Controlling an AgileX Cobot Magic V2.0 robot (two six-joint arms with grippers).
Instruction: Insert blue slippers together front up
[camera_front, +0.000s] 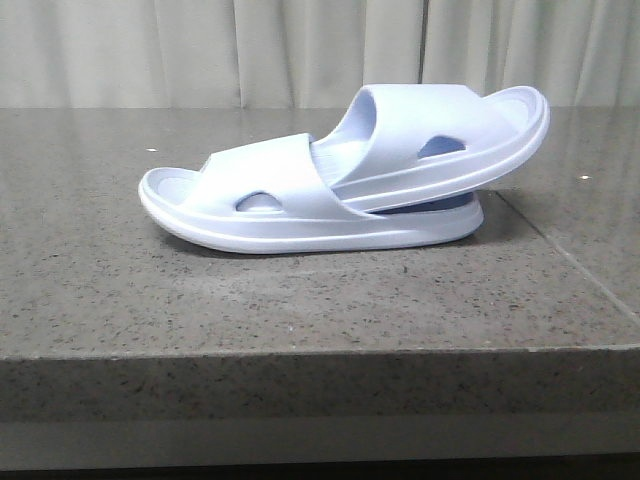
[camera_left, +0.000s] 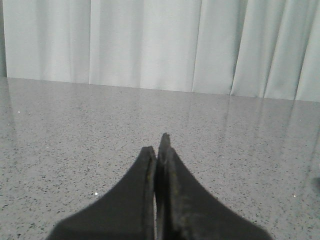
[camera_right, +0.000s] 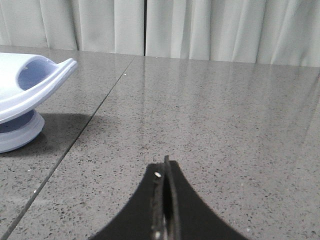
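Lower slipper (camera_front: 260, 205): lay on the countertop (camera_front: 300, 300) at frame centre, toe toward the left.
Upper slipper (camera_front: 440, 135): sat right of centre, heel tucked under the lower slipper's strap, toe tilted up toward the upper right.
Curtain (camera_front: 300, 50): hung behind the countertop, along the top of the frame.

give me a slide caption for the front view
Two blue slippers nested on a grey stone table, the upper one's heel tucked under the lower one's strap, its toe raised.
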